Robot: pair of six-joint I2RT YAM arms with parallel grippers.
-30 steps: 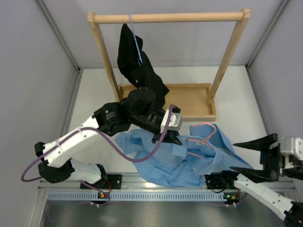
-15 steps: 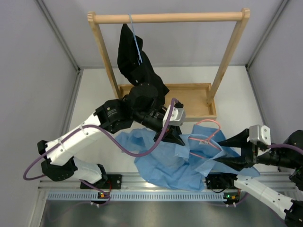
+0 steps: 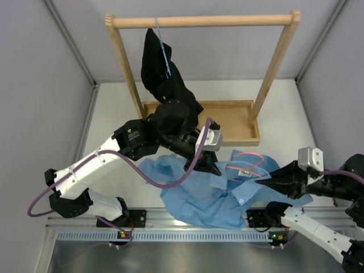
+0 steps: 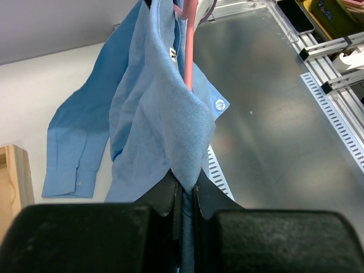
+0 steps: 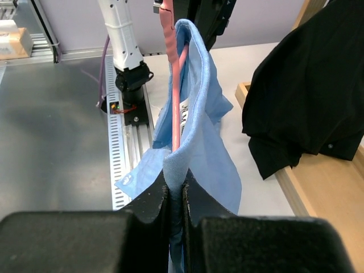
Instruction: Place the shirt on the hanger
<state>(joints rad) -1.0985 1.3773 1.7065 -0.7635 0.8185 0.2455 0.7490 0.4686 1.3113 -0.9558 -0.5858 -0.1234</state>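
Observation:
The light blue shirt (image 3: pixel 199 193) is held up crumpled above the table between my two arms, with the pink hanger (image 3: pixel 248 154) resting inside its collar area. My left gripper (image 3: pixel 209 168) is shut on a fold of the shirt (image 4: pixel 153 114), and the hanger (image 4: pixel 189 51) runs just beyond that fold. My right gripper (image 3: pixel 267 183) is shut on the shirt's right side. In the right wrist view the cloth (image 5: pixel 199 142) is pinched between the right gripper (image 5: pixel 175 190), and the hanger's pink wire (image 5: pixel 175 102) rises behind the fold. The left gripper (image 4: pixel 185 190) shows cloth squeezed between its jaws.
A wooden rack (image 3: pixel 205 21) stands at the back with a black shirt (image 3: pixel 162 74) hanging from a light-blue hanger (image 3: pixel 164 51). Its wooden tray base (image 3: pixel 233 122) lies just behind the shirt. Grey walls close in both sides. The black shirt (image 5: pixel 307 85) hangs left of my right gripper.
My right gripper swung in from the right edge to the shirt and shut on its cloth. The left gripper kept its hold and barely moved.

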